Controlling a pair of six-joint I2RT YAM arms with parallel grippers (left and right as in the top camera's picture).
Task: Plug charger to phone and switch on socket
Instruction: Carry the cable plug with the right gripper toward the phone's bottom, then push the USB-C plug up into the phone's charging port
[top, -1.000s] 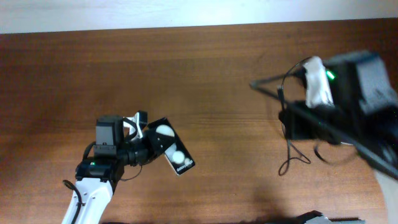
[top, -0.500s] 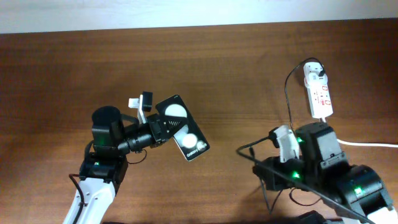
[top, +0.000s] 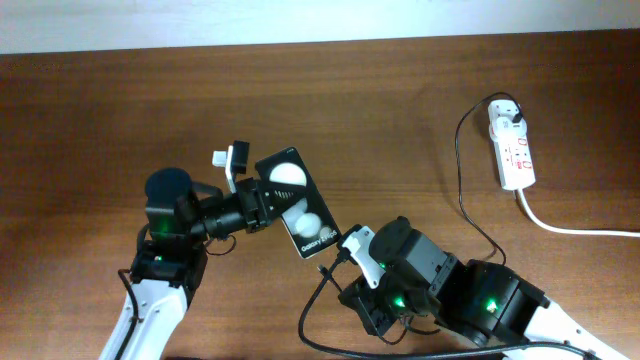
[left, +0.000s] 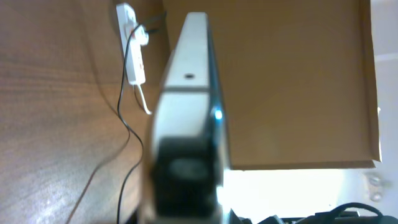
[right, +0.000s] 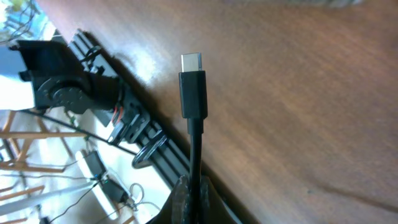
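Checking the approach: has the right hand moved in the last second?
Yes. The right hand has left the socket and travelled down and left, now beside the phone.

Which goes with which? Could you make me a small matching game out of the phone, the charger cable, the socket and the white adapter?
Things:
1. phone
2. charger cable
3. socket
4. white adapter

States:
A. plugged into one end of the socket
B. gripped in the left arm's jaws
C. lying on the table, with neither arm touching it
D. pinched in the right arm's jaws, its metal tip free

Pairs: 1-B, 2-D, 3-C, 4-A.
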